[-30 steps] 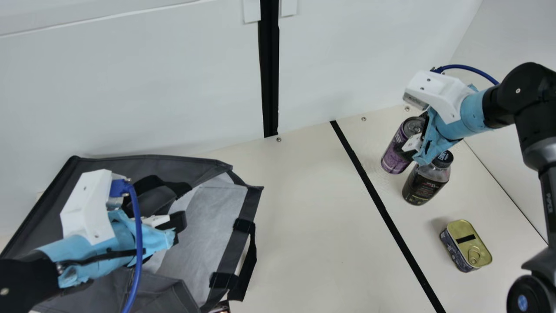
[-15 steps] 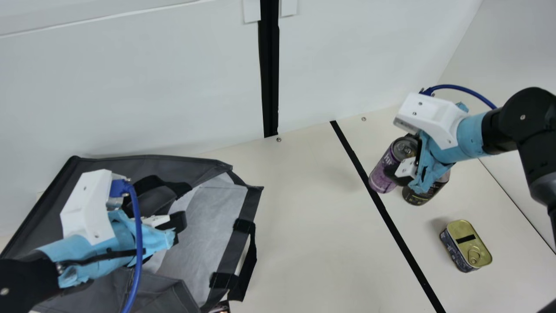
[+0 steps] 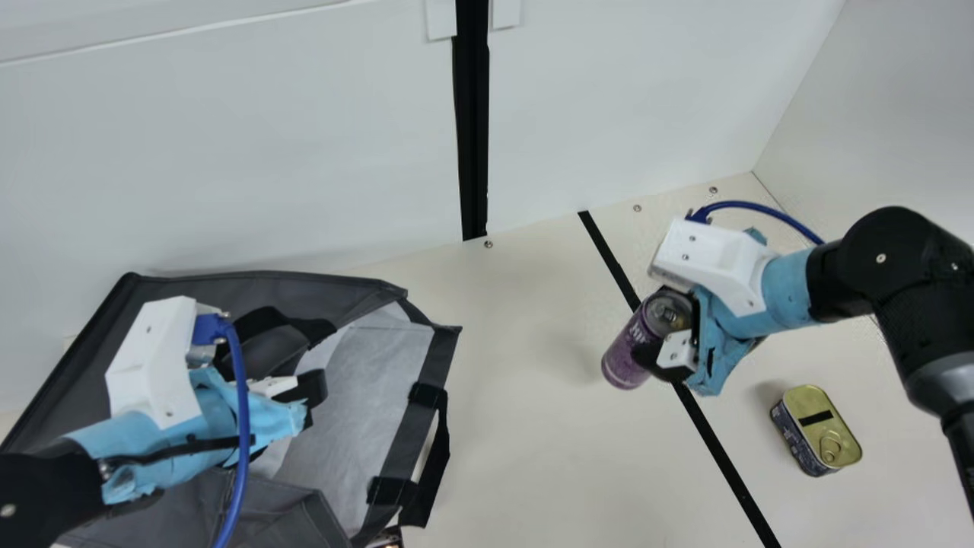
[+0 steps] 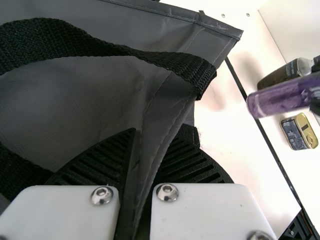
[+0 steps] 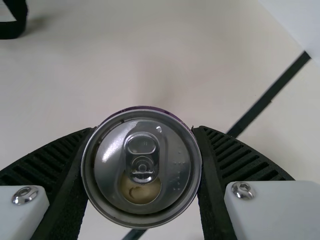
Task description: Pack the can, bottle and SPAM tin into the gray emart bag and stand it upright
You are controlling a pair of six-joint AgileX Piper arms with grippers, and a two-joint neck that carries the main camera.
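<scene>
In the main view my right gripper [image 3: 671, 346] is shut on the purple can [image 3: 628, 352], held tilted above the table near the black line; the can's lid [image 5: 142, 165] shows between the right gripper's fingers [image 5: 142, 172] in its wrist view. My left gripper [image 3: 308, 392] is at the gray bag [image 3: 380, 426], which lies on its side with its mouth facing right. In the left wrist view the left gripper [image 4: 145, 170] pinches a fold of gray fabric [image 4: 162, 115]. The dark bottle [image 4: 280, 75] stands behind the can there. The SPAM tin [image 3: 818, 430] rests at the right.
A black line [image 3: 711, 434] crosses the cream table [image 3: 533, 426]. White walls [image 3: 304, 152] rise behind it and at the right. The bag's black strap handle [image 3: 430, 464] hangs out beside its mouth.
My right gripper has carried the can leftward and toward the near side, from beside the bottle to the black line. The right arm now covers the bottle. My left arm has kept still.
</scene>
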